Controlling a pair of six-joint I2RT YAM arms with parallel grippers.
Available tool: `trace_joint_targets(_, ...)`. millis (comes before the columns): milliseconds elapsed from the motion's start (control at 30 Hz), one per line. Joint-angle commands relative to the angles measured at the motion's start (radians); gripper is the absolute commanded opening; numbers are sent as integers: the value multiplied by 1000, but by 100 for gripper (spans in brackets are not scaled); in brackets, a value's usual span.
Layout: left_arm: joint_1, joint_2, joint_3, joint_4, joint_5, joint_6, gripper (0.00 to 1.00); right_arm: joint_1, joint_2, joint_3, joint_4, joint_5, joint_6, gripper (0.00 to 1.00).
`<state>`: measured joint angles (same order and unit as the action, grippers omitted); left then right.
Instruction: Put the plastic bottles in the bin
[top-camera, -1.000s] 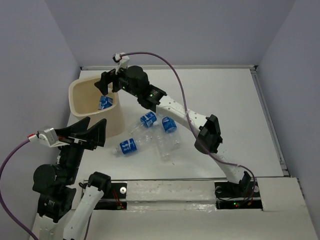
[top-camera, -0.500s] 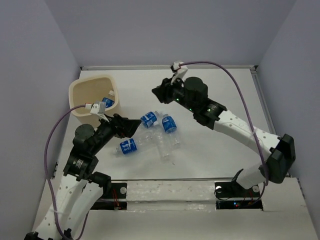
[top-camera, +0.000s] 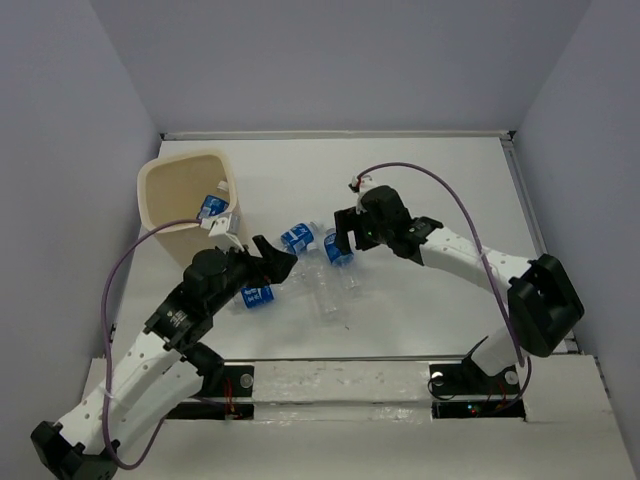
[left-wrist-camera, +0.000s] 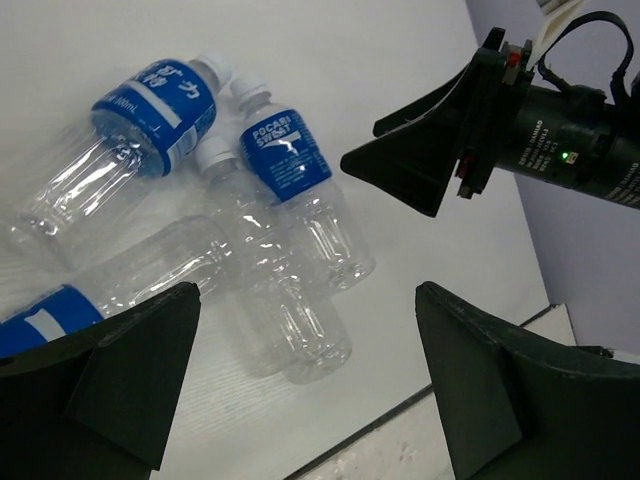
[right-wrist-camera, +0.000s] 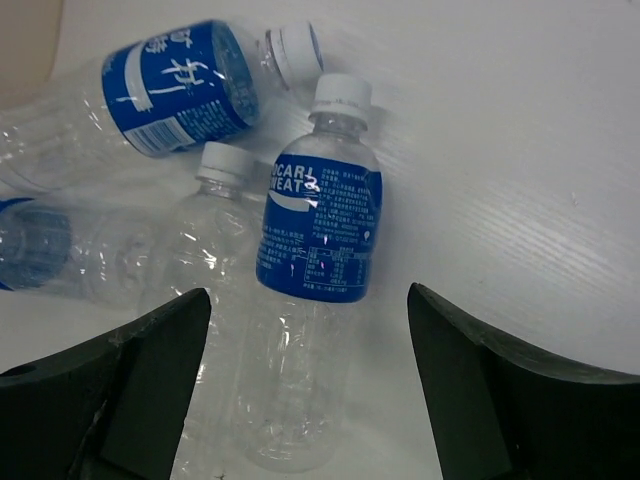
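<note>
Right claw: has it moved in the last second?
Yes. The right claw left its spot over the bin, swinging right and nearer the front, and now hangs open above the loose bottles.

Left arm (top-camera: 185, 305) covers part of one bottle (top-camera: 258, 296)

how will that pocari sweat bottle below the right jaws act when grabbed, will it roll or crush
The Pocari Sweat bottle looks clear and empty, so it is probably very light. Its thin ribbed walls would likely dent under a firm squeeze. Because it lies on its side on the smooth table, a nudge may well set it rolling.
</note>
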<state>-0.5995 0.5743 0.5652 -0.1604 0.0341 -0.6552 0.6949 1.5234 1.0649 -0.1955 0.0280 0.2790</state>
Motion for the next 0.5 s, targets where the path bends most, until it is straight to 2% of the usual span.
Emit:
trace_joint_targets(0, -42, 28, -18, -61, -111, -37, 98, -1, 50, 44, -51, -51, -46, 83)
trace_joint_targets(100, -121, 122, -24, -24, -112, -57, 98, -1, 116, 66, -62, -36, -49, 81)
trace_joint_targets(233, -282, 280, 7, -21, -221, -90, 99, -1, 170, 110, -78, -59, -37, 80)
trace_joint_targets(467, -355, 341, 28, 13, -304, -107, 99, -1, 288, 185, -85, -50, -34, 84)
